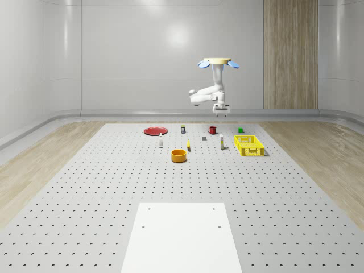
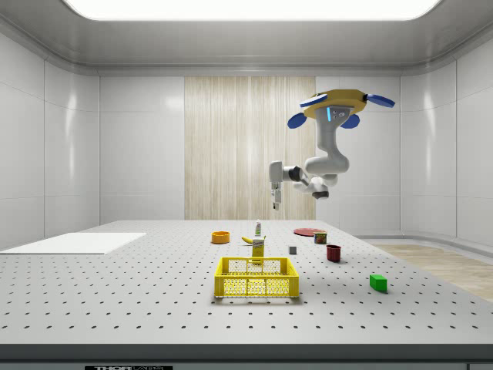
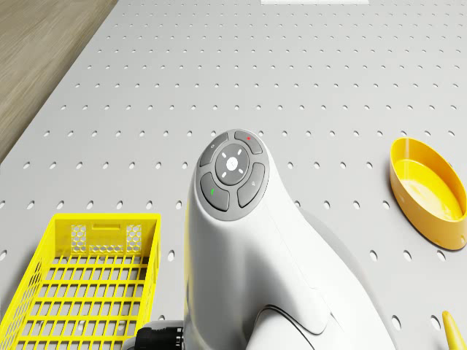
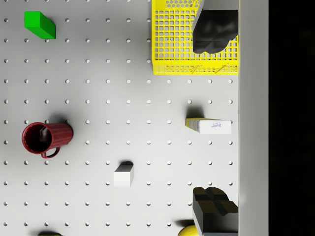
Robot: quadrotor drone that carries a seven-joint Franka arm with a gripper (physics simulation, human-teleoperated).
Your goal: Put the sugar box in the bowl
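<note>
Pale walls ring your perforated table point(image 1: 85, 187); your drone point(image 1: 218, 62) hovers above its far half, arm bent, gripper point(image 4: 212, 118) pointing down with fingers point(image 4: 215, 30) spread, grasping nothing; below it stands the sugar box point(image 4: 208, 126), beside the yellow crate point(image 4: 172, 44); the bowl point(image 1: 179, 155) sits apart, its rim cut off in the drone view.
</note>
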